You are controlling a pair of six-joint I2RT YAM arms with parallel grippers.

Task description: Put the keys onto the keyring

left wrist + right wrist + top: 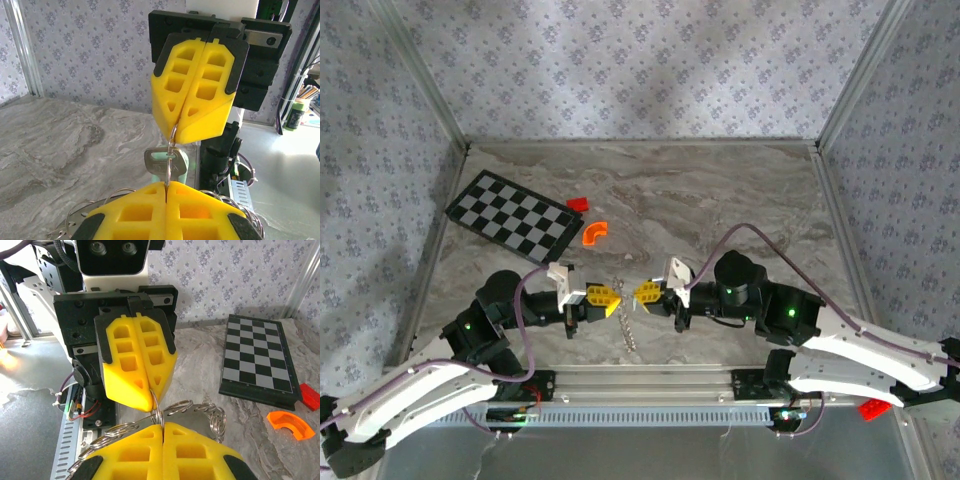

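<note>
- My left gripper (166,188) has its yellow fingers pressed together on the near edge of the keyring (172,142), pinching the thin wire right at the fingertips.
- My right gripper (178,131) meets it tip to tip, its fingers likewise closed on the opposite edge of the same keyring. Between the two grips the loop stands on edge above the table (720,200).
- I judge this two-sided hold is meant to stop the keyring twisting or swinging. A thin wire loop pinched at one point alone would pivot.
- The key (159,161) sits just beyond my left fingertips and a little to their left, below my right fingertips, with its silvery head against the keyring wire.
- The key looks as though it hangs from the wire, but I cannot tell whether the wire passes fully through its hole.
- A bunch of loose wire rings (192,407) trails beneath both grippers and seems linked to the keyring. I judge their weight drags on it, which is another reason for a firm pinch on both sides.
- Well beyond the grippers on the table lie a checkerboard (257,360), an orange curved piece (289,423) and a red block (310,396). None of them is part of this hold.
- With both grippers committed to the wire, I judge the next move needs one of them to release without letting the loop drop.
</note>
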